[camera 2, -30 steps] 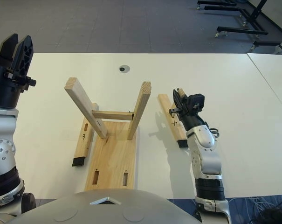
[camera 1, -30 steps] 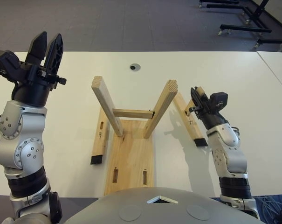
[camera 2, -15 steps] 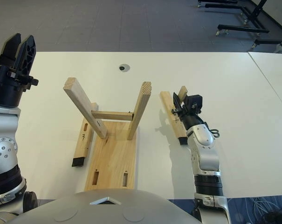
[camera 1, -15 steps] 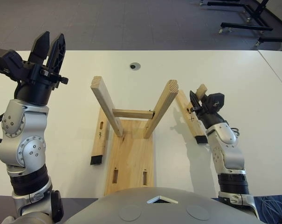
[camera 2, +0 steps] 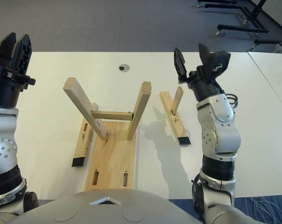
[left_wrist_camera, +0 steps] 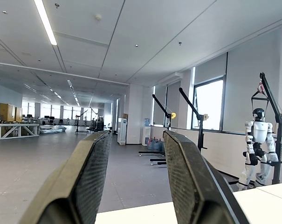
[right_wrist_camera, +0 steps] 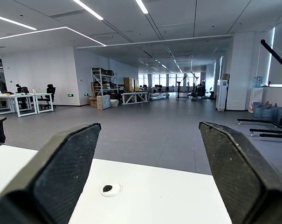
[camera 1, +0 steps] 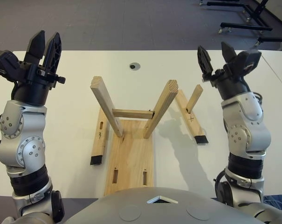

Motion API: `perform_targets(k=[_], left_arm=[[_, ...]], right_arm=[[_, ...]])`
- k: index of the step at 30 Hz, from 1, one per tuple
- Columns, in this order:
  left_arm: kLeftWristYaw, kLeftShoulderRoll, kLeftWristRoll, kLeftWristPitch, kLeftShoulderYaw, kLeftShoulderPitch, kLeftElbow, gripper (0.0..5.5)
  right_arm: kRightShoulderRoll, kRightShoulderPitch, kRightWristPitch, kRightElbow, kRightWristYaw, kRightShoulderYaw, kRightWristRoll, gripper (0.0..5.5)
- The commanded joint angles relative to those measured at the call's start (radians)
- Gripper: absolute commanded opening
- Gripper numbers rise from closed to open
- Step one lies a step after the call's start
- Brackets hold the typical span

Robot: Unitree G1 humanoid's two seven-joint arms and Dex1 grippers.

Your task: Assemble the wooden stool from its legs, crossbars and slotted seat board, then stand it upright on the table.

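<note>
Stool leg (camera 1: pixel 193 125), crossbar (camera 1: pixel 194 99) stuck in it, lies free on the bench (camera 1: pixel 252 102) at two o'clock from the seat board (camera 1: pixel 131 158), your right gripper (camera 1: pixel 212 49) having released it and lifted, fingers wide; left gripper (camera 1: pixel 46 38) fingers parted, empty, so fit that leg next.

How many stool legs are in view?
4. A left leg and a right leg stand on the seat board, joined by a crossbar. A third leg lies flat left of the board; a fourth leg lies right of it, holding a short bar.
</note>
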Motion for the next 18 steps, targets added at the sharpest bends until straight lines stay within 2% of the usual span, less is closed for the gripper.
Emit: perform_targets(k=[1,4,9,12,18], left_arm=[[-0.009,-0.016,0.015,-0.018,-0.017,-0.010,0.016,2.02],[-0.010,-0.024,0.022,-0.028,-0.024,-0.008,0.016,2.02],[-0.003,-0.036,0.029,-0.044,-0.013,0.029,-0.005,2.02],[0.008,-0.050,0.039,-0.055,-0.018,0.043,-0.017,2.02],[0.019,-0.073,0.058,-0.069,-0.024,0.071,-0.027,2.02]], right_arm=[[-0.004,-0.043,0.055,-0.031,-0.028,0.099,-0.079,3.90],[-0.018,-0.062,0.091,-0.026,-0.032,0.124,-0.112,3.90],[-0.040,-0.158,0.200,0.001,-0.029,0.049,-0.061,3.90],[-0.064,-0.140,0.274,-0.001,-0.013,0.066,-0.064,3.90],[-0.061,-0.226,0.280,-0.001,0.012,0.033,-0.035,3.90]])
